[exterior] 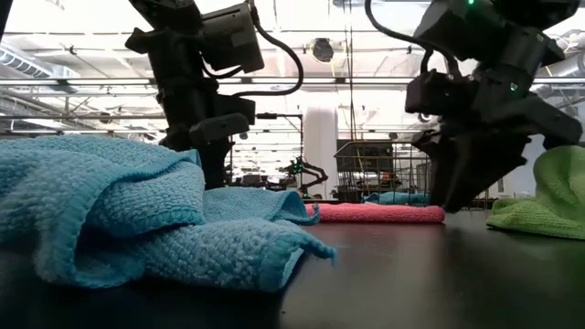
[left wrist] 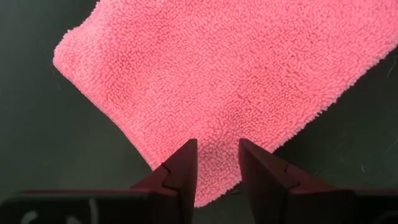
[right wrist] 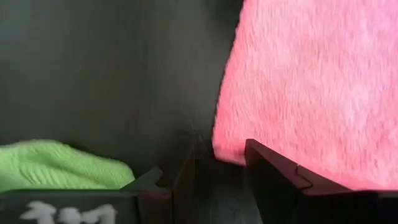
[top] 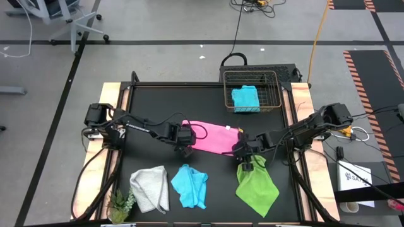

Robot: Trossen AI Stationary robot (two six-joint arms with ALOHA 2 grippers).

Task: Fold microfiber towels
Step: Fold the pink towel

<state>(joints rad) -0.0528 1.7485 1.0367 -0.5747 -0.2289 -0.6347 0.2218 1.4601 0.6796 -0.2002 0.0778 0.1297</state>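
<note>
A: High view. Pink towel [top: 211,137] lay mid-table, folded flat. Left gripper [top: 184,150] sat at its near-left corner, right gripper [top: 245,156] at its near-right corner, just beside the lime green towel [top: 255,183]. One light blue towel [top: 245,99] was in the wire basket [top: 251,79]; another light blue towel [top: 190,185] and the white-grey towel [top: 150,188] lay crumpled near the front edge.

B: Low view?

A: Both grippers low over the pink towel [exterior: 375,212]. Fingers not readable there.

B: Left wrist?

A: Fingers [left wrist: 181,171] parted, released, straddling the pink corner [left wrist: 211,180]. Nothing clamped.

B: Right wrist?

A: Fingers [right wrist: 273,174] apart, pink edge [right wrist: 230,152] between them, not pinched. Green towel [right wrist: 56,163] close alongside.

B: Risks?

A: Judged: lifting away could snag pile and spring the fold open. The right gripper's next reach might catch the green cloth and drag both.
</note>
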